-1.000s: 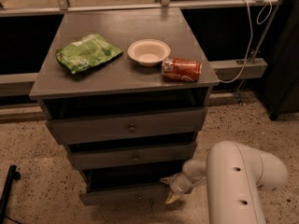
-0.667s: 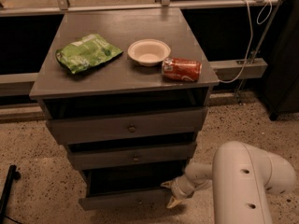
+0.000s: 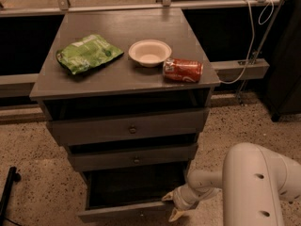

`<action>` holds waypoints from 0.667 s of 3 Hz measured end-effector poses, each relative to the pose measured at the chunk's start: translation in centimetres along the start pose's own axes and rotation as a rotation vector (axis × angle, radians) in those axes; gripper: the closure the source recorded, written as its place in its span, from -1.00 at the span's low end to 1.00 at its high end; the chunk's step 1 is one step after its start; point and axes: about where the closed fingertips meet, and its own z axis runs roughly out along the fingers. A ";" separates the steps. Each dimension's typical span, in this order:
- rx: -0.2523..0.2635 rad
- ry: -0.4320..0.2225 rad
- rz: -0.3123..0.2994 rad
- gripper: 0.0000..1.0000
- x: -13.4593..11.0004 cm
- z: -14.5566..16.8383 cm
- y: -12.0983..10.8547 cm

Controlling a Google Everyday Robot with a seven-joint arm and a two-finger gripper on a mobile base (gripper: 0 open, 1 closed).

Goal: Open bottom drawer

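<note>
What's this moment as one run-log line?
grey wooden bottom drawer: pulled out, dark inside | two-finger gripper: at drawer front's right end

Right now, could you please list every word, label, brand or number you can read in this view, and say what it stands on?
Green bag: pale print, too blurred to read.
Red can: white markings, too blurred to read.
Nothing legible anywhere else; the claw, low by the right end of the pulled-out bottom drawer, shows no text.
</note>
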 end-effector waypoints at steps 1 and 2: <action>0.020 -0.007 -0.021 -0.34 -1.0 -1.3 0.2; 0.067 0.039 -0.039 -0.28 -1.0 -3.3 -2.4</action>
